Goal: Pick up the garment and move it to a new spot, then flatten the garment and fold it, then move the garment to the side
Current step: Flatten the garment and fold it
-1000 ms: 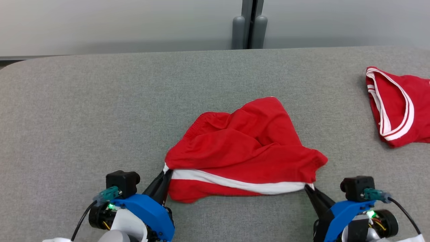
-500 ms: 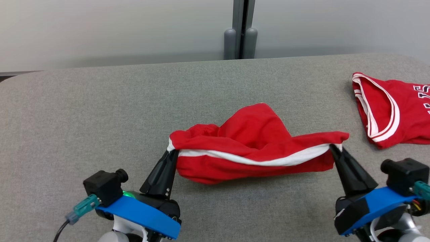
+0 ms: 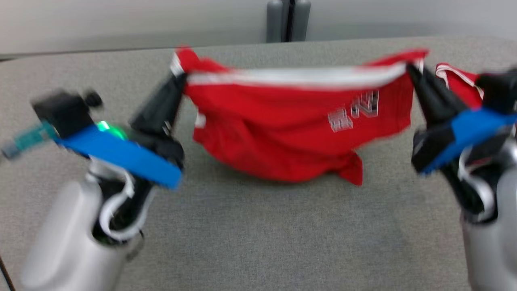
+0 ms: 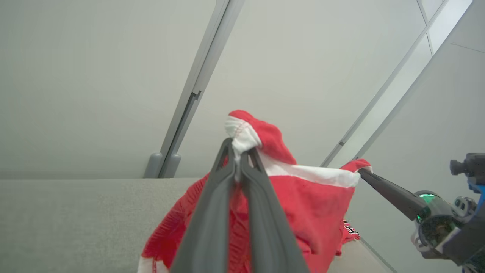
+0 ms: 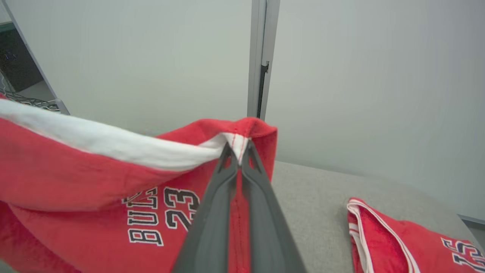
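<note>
A red garment with a white band along its top edge and white lettering hangs stretched between my two grippers above the grey table. My left gripper is shut on the garment's left corner, seen up close in the left wrist view. My right gripper is shut on the right corner, pinching the white trim. The garment's lower part sags toward the table; whether it touches is unclear. The head view is blurred.
A second red jersey with white trim and numbers lies on the table at the right, partly behind my right arm in the head view. A pale wall with a vertical grey post stands behind the table.
Both grippers have risen and spread apart, lifting the red garment off the table and pulling its white-banded edge taut. The printed lettering now faces the head camera. The head view has shifted.
</note>
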Controlling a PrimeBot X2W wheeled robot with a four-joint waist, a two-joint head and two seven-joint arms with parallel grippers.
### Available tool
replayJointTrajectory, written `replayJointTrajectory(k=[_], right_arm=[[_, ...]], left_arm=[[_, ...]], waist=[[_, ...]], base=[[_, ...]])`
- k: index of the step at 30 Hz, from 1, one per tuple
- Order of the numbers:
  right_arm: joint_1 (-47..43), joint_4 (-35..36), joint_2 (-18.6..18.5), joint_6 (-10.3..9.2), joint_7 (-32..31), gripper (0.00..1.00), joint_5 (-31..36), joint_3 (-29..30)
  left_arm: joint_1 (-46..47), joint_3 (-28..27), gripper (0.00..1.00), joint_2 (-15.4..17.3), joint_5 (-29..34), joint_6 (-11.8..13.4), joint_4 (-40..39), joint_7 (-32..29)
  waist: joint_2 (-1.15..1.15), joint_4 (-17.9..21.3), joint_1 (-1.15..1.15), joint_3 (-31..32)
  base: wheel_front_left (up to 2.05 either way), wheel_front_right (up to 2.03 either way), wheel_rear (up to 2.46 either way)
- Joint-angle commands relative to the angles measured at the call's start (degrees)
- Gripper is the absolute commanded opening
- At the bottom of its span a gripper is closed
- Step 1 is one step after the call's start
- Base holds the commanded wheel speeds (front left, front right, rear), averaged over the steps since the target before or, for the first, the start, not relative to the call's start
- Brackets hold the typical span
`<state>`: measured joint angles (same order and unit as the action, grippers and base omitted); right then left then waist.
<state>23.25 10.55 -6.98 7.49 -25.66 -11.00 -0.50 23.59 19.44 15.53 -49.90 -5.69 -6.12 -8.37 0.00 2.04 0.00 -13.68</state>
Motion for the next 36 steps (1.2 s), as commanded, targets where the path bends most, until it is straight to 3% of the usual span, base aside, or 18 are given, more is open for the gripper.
replayJointTrajectory(k=[1,5,11,18,22,26,30,36], right_arm=[[5.5,-2.9,-1.0,0.02,0.5,0.00,-1.0,-0.4],[20.7,-13.6,-2.8,0.01,4.9,0.00,-1.3,-1.3],[40.3,-28.8,-1.5,-0.01,16.2,0.00,0.7,-2.7],[52.0,-39.4,-0.1,-0.01,30.5,0.00,3.4,-3.3],[51.2,-44.2,-1.0,-0.03,33.0,0.00,3.1,-3.5],[44.8,-49.4,-1.2,-0.04,32.3,0.00,2.1,-4.4],[35.6,-53.9,-1.6,-0.03,28.4,0.00,-0.3,-7.1],[22.5,-54.1,-4.1,-0.06,21.6,0.00,-4.2,-8.4]], left_arm=[[4.5,-1.2,0.00,0.8,0.4,-0.3,2.4,-0.2],[17.4,-1.8,0.00,2.0,3.0,-0.9,11.1,-0.1],[33.5,-3.7,0.00,1.8,5.5,-1.4,22.1,5.5],[42.1,-6.4,0.00,0.0,4.3,-1.7,29.0,15.0],[39.6,-5.1,0.00,-1.3,3.0,-1.7,30.9,18.6],[32.5,-2.5,0.00,-2.8,0.9,-1.7,32.1,21.5],[22.4,0.9,0.00,-3.9,0.2,-1.7,33.6,23.1],[8.8,3.0,0.00,-4.2,2.6,-1.7,36.1,23.6]], waist=[[0.00,0.5,0.00,-3.4],[0.00,0.6,0.00,-7.4],[0.00,1.6,0.00,-10.7],[0.00,2.2,0.00,-11.4],[0.00,1.8,0.00,-11.5],[0.00,1.5,0.00,-11.0],[0.00,1.1,0.00,-9.8],[0.00,0.3,0.00,-6.3]], base=[[0.00,0.00,0.00],[0.00,0.00,0.00],[0.00,0.00,0.00],[0.00,0.00,0.00],[0.00,0.00,0.00],[0.00,0.00,0.00],[0.00,0.00,0.00],[0.00,0.00,0.00]])
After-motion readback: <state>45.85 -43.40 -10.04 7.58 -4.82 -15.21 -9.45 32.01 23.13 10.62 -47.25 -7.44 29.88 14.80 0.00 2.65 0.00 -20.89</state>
